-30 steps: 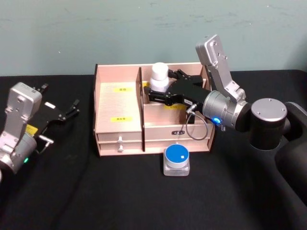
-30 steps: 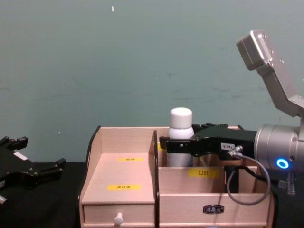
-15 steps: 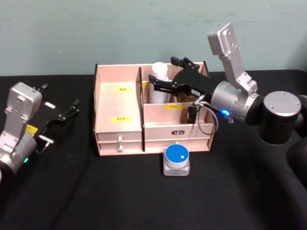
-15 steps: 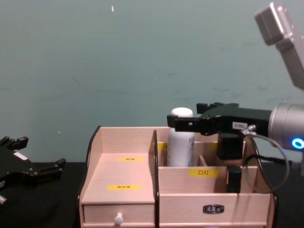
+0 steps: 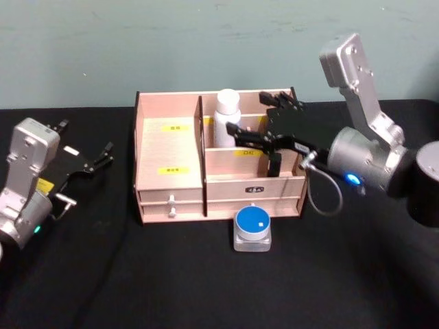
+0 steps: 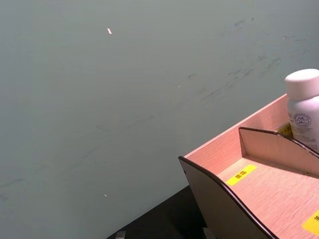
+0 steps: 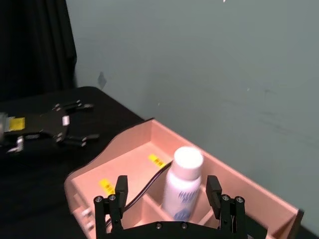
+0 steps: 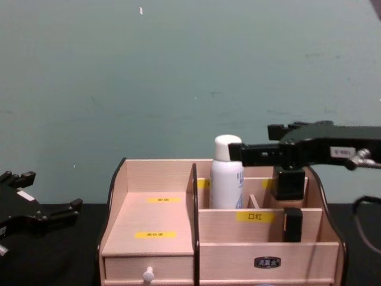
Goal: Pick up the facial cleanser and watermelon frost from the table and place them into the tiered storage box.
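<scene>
Now the right tool [image 5: 245, 113], fingers apart, backs off from the facial cleanser [image 5: 226, 118], which stands released and upright in the tiered storage box [image 5: 169, 147] (the watermelon frost [image 5: 252, 229] waits on the desk [image 5: 171, 274]; the left tool [image 5: 87, 138] sits parked with fingers apart).

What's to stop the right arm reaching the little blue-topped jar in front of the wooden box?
Probably nothing, so likely yes. The blue-topped jar sits in the open on the table before the wooden box, and the right gripper hangs open and empty above the box's rear.

Facial cleanser [image 5: 227, 118] inside tiered storage box [image 5: 158, 147], watermelon frost [image 5: 252, 229] before it.
</scene>
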